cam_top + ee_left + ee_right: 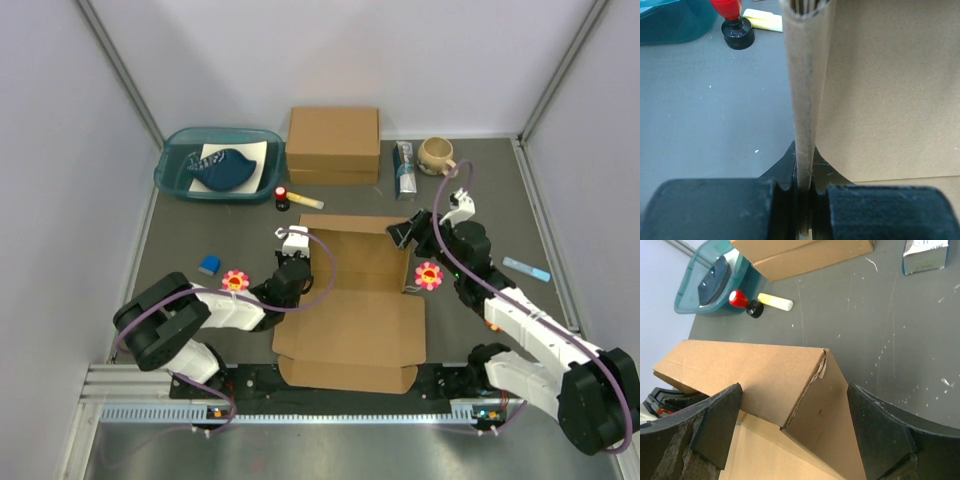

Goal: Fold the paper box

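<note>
Brown paper box [350, 320], far walls raised, left gripper [802, 192] clenched on one flap, right gripper [795, 427] released astride a corner.

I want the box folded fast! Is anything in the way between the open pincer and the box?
No, nothing visible. The right pincer straddles the raised corner of the brown cardboard paper box.

The right end effector [795, 390] has its dark fingers [880, 425] spread wide, with the raised corner of the paper box [755, 375] between them; one wall stands upright, its corner edge frayed. Beyond on the grey worktop [880, 330] lie a yellow block [775, 301], a red-topped black knob [742, 300], a teal tub [690, 295], a thick box [805, 255] and a packet [925, 255].
</note>
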Controlling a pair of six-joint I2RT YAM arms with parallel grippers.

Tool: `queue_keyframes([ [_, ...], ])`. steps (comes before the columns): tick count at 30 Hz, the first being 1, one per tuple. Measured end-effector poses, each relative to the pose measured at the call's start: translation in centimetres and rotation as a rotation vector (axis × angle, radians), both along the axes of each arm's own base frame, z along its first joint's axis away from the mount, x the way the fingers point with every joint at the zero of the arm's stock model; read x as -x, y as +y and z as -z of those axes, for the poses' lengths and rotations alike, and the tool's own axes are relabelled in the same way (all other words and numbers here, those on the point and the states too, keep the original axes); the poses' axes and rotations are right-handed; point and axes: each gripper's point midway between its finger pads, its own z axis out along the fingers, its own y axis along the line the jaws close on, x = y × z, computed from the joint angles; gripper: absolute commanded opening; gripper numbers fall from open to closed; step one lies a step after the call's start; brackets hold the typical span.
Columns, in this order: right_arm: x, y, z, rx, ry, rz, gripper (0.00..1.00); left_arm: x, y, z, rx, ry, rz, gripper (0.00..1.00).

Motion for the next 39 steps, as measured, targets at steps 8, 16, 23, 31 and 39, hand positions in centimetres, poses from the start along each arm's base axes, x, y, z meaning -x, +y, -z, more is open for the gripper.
queue_keyframes([
  [8, 0.2, 0.1, 0.4, -0.02, -0.037, -0.007, 0.79, 0.3, 0.2, 0.0, 0.013, 0.0, 0.0, 0.34],
  [16, 1.2, -0.2, 0.2, -0.03, -0.069, -0.014, 0.79, 2.4, 0.8, -2.3, 0.099, -0.019, 0.069, 0.51],
  [23, 2.1, -0.7, 0.1, -0.015, -0.087, -0.019, 0.79, 4.9, -0.6, -7.0, 0.236, -0.063, 0.238, 0.51],
  [31, 3.2, -1.1, 0.3, -0.014, -0.107, -0.025, 0.79, 9.6, -1.9, -11.0, 0.365, -0.102, 0.495, 0.54],
  [39, 3.8, -1.3, 0.6, 0.007, -0.119, -0.033, 0.78, 10.4, -0.5, -14.4, 0.505, -0.201, 0.474, 0.77],
])
